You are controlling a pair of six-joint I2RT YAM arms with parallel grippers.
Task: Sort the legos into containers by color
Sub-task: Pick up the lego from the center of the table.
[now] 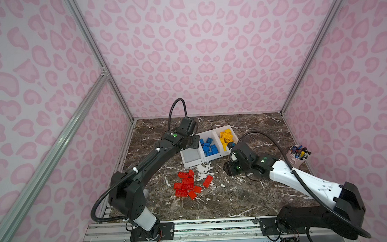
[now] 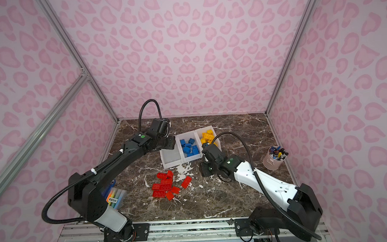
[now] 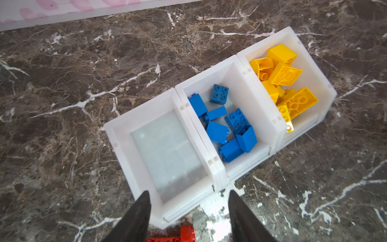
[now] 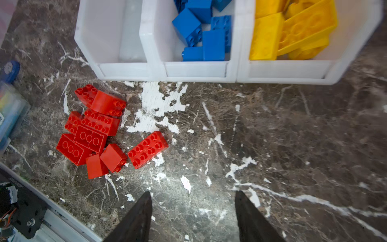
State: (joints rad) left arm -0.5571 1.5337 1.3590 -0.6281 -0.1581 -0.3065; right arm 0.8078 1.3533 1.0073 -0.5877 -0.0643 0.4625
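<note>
The red legos (image 1: 186,185) lie heaped on the counter (image 1: 246,197), just on the near side of the three containers (image 1: 190,164). Blue legos (image 1: 208,146) sit in the middle one and yellow legos (image 1: 226,136) in the right one. The left jaws hang over the left one, apart and empty (the right jaws likewise, beside the yellow pile).

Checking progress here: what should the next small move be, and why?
Probably move the open right gripper toward the lone red brick: blue bricks and yellow bricks are binned, the red ones lie on the table, and the third bin is empty.
</note>
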